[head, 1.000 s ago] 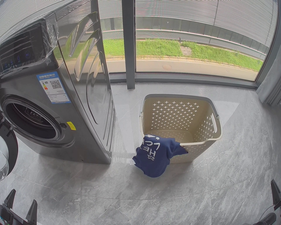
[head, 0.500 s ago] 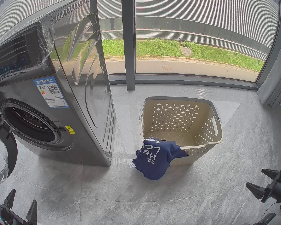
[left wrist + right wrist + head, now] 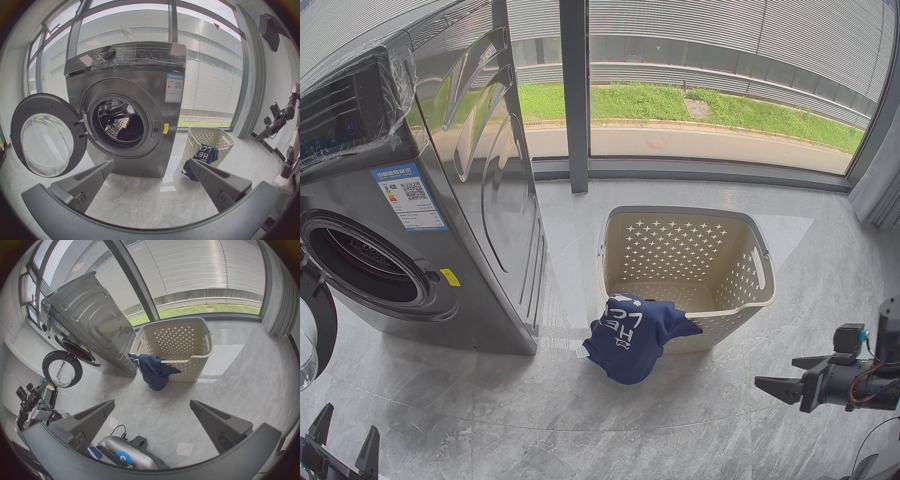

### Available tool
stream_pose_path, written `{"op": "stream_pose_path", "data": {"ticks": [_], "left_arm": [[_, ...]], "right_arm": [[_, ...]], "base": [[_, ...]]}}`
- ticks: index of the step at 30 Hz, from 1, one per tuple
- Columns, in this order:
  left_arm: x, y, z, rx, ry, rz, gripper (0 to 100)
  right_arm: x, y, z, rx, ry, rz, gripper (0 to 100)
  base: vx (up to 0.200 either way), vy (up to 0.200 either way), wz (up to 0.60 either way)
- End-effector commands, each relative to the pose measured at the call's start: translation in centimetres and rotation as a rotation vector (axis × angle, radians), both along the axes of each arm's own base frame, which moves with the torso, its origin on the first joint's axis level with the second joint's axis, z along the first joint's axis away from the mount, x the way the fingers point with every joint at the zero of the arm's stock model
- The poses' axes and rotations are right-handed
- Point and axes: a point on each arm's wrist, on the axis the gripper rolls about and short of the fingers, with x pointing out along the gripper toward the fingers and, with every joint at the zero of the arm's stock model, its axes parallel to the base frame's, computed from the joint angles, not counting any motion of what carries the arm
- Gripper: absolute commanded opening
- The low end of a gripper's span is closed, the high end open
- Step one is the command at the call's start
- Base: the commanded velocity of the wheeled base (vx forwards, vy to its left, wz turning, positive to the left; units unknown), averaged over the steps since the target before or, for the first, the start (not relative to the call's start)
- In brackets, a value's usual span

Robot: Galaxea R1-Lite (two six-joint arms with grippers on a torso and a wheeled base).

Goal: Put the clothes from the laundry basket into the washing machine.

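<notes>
A navy blue garment point(image 3: 628, 337) hangs over the near left corner of the beige laundry basket point(image 3: 765, 275), its lower end reaching the floor. The rest of the basket looks bare inside. The grey washing machine point(image 3: 487, 219) stands to the left, its drum opening point(image 3: 365, 259) uncovered and its round door point(image 3: 47, 137) swung wide. My right gripper point(image 3: 775, 372) is open, low at the right, a short way right of the garment and pointing toward it. My left gripper point(image 3: 350, 419) is open at the near left, facing the drum point(image 3: 120, 122), with nothing in it.
Grey tiled floor point(image 3: 562, 406) lies open between the washing machine, the basket and both grippers. A window wall with a dark post point(image 3: 575, 94) runs behind. A curtain point(image 3: 881, 187) hangs at the far right.
My right arm has come up into the head view from the lower right and swung left toward the basket, gripper open. The left gripper has not moved. The camera shifted slightly early on.
</notes>
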Motion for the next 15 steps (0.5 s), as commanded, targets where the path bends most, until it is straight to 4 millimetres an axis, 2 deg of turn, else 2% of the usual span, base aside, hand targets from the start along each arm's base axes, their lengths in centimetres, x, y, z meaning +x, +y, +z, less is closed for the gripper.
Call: {"op": "stream_pose_path", "data": {"ticks": [1, 7, 15], "left_arm": [[0.1, 0.0, -0.5, 0.0, 0.009, 0.001, 100], [0.1, 0.0, -0.5, 0.0, 0.009, 0.001, 100], [0.1, 0.0, -0.5, 0.001, 0.009, 0.001, 100]], "right_arm": [[3.3, 3.9, -1.8, -0.038, 0.082, 0.022, 100], [6.4, 6.0, -3.3, -0.036, 0.045, 0.002, 100], [8.5, 7.8, -5.6, -0.042, 0.026, -0.008, 100]], "base": [[0.0, 0.0, 0.0], [0.0, 0.0, 0.0], [0.0, 0.0, 0.0]]}}
